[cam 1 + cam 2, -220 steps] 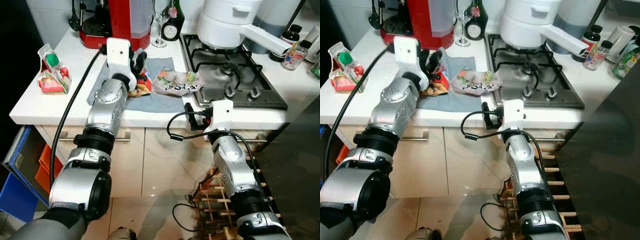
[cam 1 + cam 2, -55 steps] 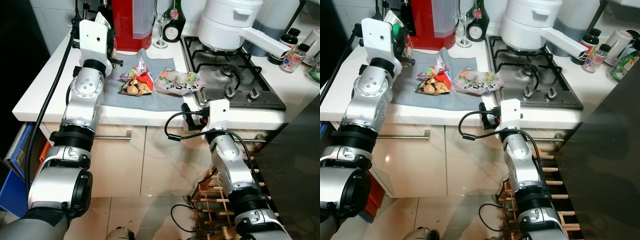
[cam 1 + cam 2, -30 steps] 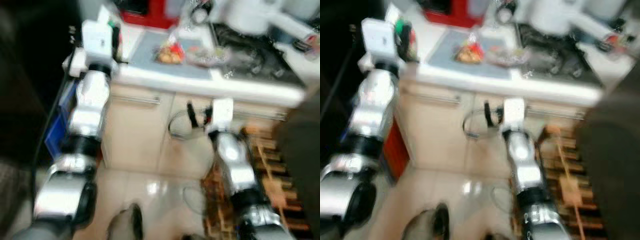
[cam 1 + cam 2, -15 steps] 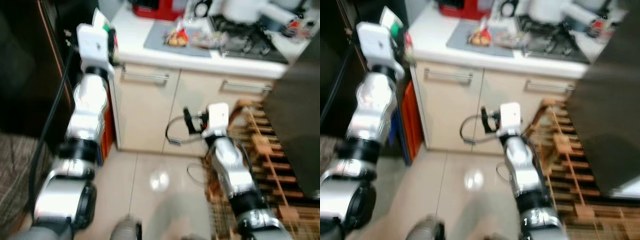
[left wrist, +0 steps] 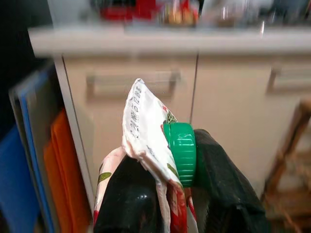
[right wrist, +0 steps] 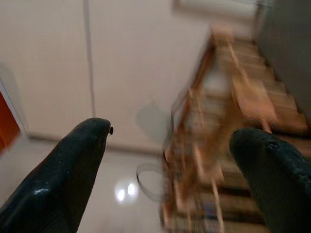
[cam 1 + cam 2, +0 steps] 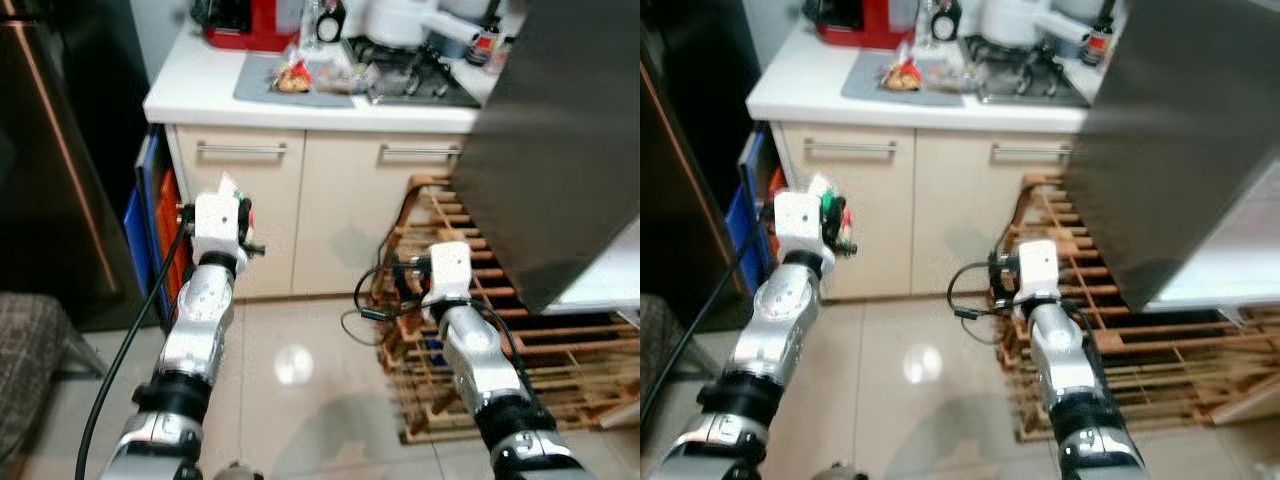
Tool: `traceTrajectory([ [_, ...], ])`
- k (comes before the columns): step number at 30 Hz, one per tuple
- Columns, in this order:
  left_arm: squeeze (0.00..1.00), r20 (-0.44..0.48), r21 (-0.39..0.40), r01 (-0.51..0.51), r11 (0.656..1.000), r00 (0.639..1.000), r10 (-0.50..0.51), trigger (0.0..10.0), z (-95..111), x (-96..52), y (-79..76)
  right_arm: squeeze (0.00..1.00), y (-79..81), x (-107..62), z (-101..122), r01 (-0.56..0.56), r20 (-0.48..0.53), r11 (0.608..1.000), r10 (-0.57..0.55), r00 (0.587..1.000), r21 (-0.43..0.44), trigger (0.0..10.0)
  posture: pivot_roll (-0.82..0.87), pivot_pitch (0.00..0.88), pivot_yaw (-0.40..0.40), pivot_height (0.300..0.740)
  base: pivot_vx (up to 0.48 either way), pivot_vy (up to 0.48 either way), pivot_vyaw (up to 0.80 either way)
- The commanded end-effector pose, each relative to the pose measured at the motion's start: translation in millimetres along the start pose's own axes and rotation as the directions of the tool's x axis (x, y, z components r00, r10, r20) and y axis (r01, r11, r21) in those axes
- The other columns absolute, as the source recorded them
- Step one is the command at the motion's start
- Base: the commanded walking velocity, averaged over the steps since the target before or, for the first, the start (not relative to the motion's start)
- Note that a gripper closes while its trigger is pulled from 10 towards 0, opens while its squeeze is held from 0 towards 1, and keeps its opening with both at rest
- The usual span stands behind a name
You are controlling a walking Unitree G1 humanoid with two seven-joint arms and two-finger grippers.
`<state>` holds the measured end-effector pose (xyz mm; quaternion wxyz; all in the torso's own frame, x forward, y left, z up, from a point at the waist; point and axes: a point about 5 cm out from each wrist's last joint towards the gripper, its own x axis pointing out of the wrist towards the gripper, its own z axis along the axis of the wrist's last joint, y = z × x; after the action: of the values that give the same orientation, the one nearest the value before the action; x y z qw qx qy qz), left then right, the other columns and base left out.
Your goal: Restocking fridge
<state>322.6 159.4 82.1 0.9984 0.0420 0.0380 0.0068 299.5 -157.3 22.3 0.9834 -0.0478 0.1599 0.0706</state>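
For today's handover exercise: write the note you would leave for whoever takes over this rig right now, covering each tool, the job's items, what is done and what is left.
Left tool: shut on a pouch with a green cap, held in front of the cabinet doors.
Right tool: open, empty, near the wooden rack.
Two more food packets lie on the grey mat on the counter.
Done: one pouch picked up.
Left: put it in the fridge, then fetch the packets.
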Motion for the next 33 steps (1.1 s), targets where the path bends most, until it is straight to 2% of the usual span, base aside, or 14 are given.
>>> traceTrajectory([
  [1,0.00,-0.075,-0.024,0.012,1.000,0.997,-0.014,10.0,-15,-4.0,-4.5,0.00,-11.7,-4.6,-11,0.038,-0.043,0.999,-0.038,0.998,-0.003,10.0,-0.04,0.000,-0.021,0.740,0.000,-0.480,0.00],
  [4,0.00,-0.133,-0.030,0.019,0.999,0.991,-0.023,10.0,-30,-15.0,-0.5,0.00,-8.3,-7.3,-17,0.008,-0.058,1.000,-0.007,0.998,0.017,10.0,-0.04,0.000,0.015,0.740,0.000,-0.480,0.00],
  [7,0.00,-0.125,-0.007,0.081,0.997,0.989,-0.081,10.0,-35,-23.6,-1.8,0.00,3.4,-10.2,-30,-0.075,-0.113,0.997,0.076,0.991,0.012,10.0,-0.04,0.000,0.029,0.740,0.000,-0.480,0.00],
  [9,0.00,-0.110,0.000,0.103,0.995,0.989,-0.102,10.0,-33,-23.6,-3.0,0.01,7.1,-10.3,-31,-0.089,-0.118,0.996,0.090,0.989,0.012,10.0,-0.04,0.000,0.035,0.740,0.000,-0.480,0.00],
  [11,0.00,-0.088,0.026,0.131,0.991,0.988,-0.128,10.0,-28,-20.6,-4.9,0.01,12.3,-9.6,-32,-0.103,-0.113,0.995,0.104,0.988,0.012,10.0,-0.03,0.000,0.039,0.740,0.000,-0.480,0.00],
  [17,0.00,-0.044,0.030,0.158,0.987,0.987,-0.156,10.0,-15,-8.7,-7.7,0.01,17.9,-7.9,-32,-0.112,-0.112,0.994,0.113,0.987,0.021,10.0,-0.03,0.000,0.046,0.740,0.000,-0.480,0.00],
  [21,0.00,0.015,0.048,0.209,0.977,0.978,-0.209,10.0,0,-0.9,-15.8,0.01,20.5,-5.1,-26,-0.134,-0.085,0.991,0.135,0.987,0.017,10.0,-0.02,0.000,0.022,0.740,0.000,-0.480,0.00],
  [24,0.00,0.049,0.072,0.230,0.970,0.971,-0.234,10.0,9,5.1,-24.4,0.01,18.0,-6.0,-29,-0.127,-0.104,0.992,0.127,0.986,0.009,10.0,-0.01,0.000,0.005,0.740,0.000,-0.480,0.00],
  [28,0.00,0.072,0.055,0.245,0.968,0.966,-0.248,10.0,15,6.1,-29.2,0.01,17.7,-5.5,-24,-0.134,-0.075,0.991,0.134,0.988,0.004,10.0,-0.01,0.000,-0.004,0.740,0.000,-0.480,0.00],
  [33,0.00,0.076,0.013,0.260,0.966,0.963,-0.260,10.0,13,1.0,-34.5,0.01,13.5,-8.0,-29,-0.122,-0.085,0.993,0.121,0.989,0.002,10.0,-0.02,0.000,-0.001,0.740,0.000,-0.480,0.00],
])
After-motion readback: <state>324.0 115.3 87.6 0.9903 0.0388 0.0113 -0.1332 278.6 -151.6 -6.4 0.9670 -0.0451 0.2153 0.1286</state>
